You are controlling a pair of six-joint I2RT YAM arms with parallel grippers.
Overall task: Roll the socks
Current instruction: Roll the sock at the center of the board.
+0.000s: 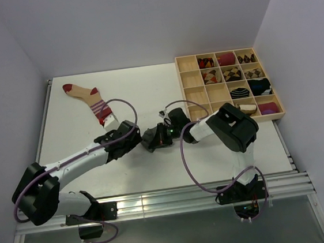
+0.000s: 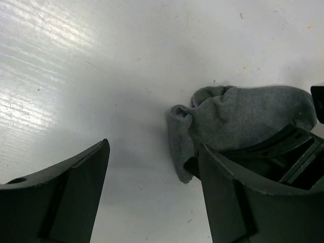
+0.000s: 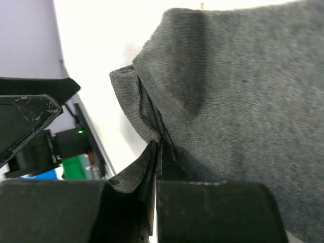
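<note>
A grey sock (image 2: 238, 121) lies bunched on the white table. My right gripper (image 3: 159, 147) is shut on a fold at its edge, and the sock (image 3: 243, 101) fills most of the right wrist view. My left gripper (image 2: 154, 147) stands open just left of the sock, with bare table and the sock's end between its fingers. Its right finger (image 2: 243, 202) overlaps the sock's near edge. In the top view both grippers meet at the table's middle, left gripper (image 1: 132, 142) and right gripper (image 1: 164, 134), and partly hide the grey sock. A beige sock (image 1: 84, 95) with red toe, heel and striped cuff lies flat at the far left.
A wooden compartment tray (image 1: 191, 80) stands at the back right and holds several rolled sock bundles. The beige sock's cuff ends close to the left arm's wrist. Walls close in the table on the left, back and right.
</note>
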